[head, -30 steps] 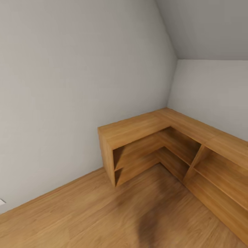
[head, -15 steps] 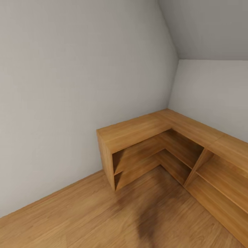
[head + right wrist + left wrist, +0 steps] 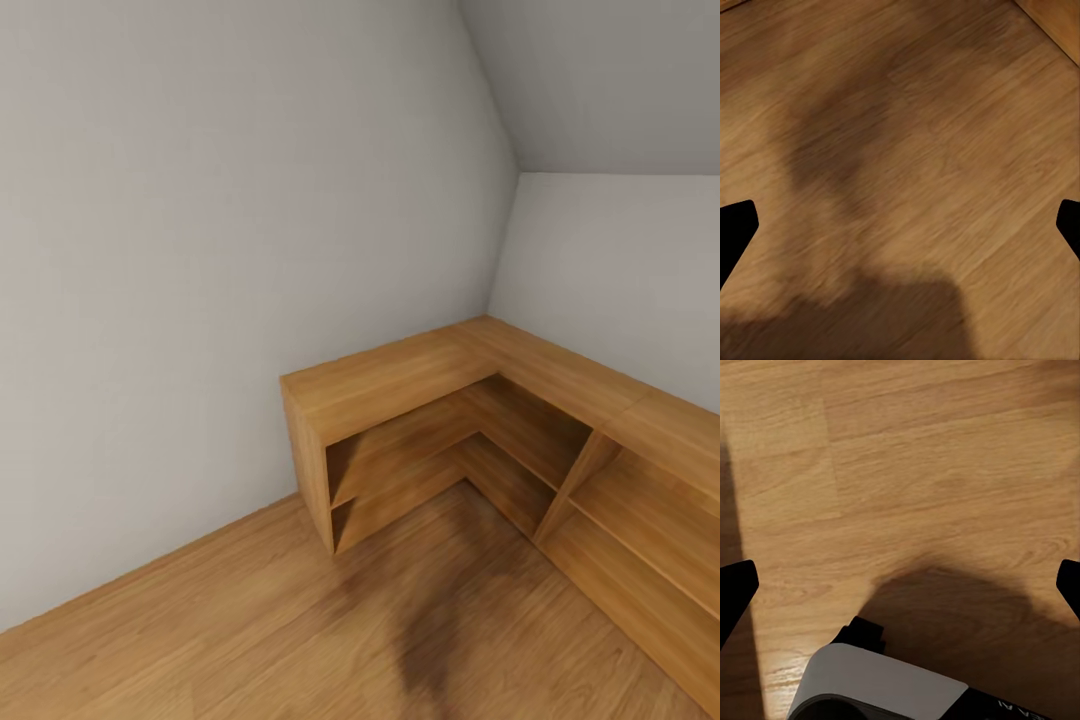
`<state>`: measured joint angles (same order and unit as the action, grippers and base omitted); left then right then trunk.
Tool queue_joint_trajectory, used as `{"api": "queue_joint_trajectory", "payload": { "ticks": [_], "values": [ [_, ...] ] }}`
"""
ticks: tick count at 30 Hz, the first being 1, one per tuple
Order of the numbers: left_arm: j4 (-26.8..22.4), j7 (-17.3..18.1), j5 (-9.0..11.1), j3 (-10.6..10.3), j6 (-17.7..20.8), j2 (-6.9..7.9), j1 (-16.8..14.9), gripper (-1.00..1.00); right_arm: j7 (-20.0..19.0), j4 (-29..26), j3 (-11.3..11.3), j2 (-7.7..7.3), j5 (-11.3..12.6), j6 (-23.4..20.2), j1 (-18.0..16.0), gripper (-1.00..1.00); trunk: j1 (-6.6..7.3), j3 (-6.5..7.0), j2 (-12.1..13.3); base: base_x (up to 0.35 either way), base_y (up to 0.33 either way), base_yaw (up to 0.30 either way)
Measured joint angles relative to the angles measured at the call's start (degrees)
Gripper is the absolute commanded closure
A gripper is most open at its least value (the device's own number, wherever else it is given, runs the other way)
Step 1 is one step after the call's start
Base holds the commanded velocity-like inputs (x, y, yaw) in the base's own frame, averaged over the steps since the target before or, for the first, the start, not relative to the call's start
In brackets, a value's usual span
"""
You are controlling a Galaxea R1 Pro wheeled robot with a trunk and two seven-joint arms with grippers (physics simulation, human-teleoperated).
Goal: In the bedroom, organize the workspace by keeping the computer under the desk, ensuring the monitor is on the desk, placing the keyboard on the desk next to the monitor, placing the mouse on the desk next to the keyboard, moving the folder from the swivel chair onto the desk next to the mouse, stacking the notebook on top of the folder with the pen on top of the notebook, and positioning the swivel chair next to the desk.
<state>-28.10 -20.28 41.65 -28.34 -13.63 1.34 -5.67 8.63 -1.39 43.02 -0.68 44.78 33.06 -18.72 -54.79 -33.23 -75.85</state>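
Observation:
The desk, the swivel chair and the task's other things are out of view. My left gripper point(image 3: 900, 589) hangs open over bare wooden floor point(image 3: 930, 472), its two black fingertips point(image 3: 735, 592) far apart at the picture's sides. My right gripper point(image 3: 900, 229) is open too, with nothing between its fingertips point(image 3: 735, 229), above a shadowed patch of floor point(image 3: 907, 150).
A low L-shaped light-wood shelf unit point(image 3: 400, 375) fills the room's corner, with open compartments along both grey walls point(image 3: 200, 250). Wooden floor point(image 3: 250, 630) stretches in front of it. A white and black part of my own body point(image 3: 877, 682) shows in the left wrist view.
The head view shifted slightly a second ago, then held still. Nothing in the room has moved.

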Motion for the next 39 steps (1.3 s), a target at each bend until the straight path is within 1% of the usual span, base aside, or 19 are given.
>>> {"api": "queue_joint_trajectory", "payload": {
  "ticks": [8,21,32,39],
  "values": [
    [0.04,-0.01,-0.04,0.00,0.01,0.00,0.00,-1.00,0.00,0.06,-0.06,-0.14,0.02,0.01,0.00,-1.00,0.00,0.00,0.00,0.000,0.000,-0.032],
    [0.05,-0.07,0.09,0.44,-0.08,0.14,-0.01,-1.00,0.00,0.15,-0.04,-0.24,-0.04,0.01,0.01,-1.00,0.00,0.00,0.00,0.000,0.000,-0.240],
    [0.05,-0.08,0.13,0.37,-0.08,0.10,-0.01,-1.00,0.00,0.16,0.04,-0.10,-0.06,0.02,0.01,-1.00,0.00,0.00,0.00,0.000,0.000,-0.256],
    [0.04,-0.08,0.06,0.27,-0.15,0.09,0.00,-1.00,0.00,0.17,0.08,0.11,-0.05,0.01,0.00,-1.00,0.00,0.00,0.00,0.000,0.000,-0.081]
  ]
}}
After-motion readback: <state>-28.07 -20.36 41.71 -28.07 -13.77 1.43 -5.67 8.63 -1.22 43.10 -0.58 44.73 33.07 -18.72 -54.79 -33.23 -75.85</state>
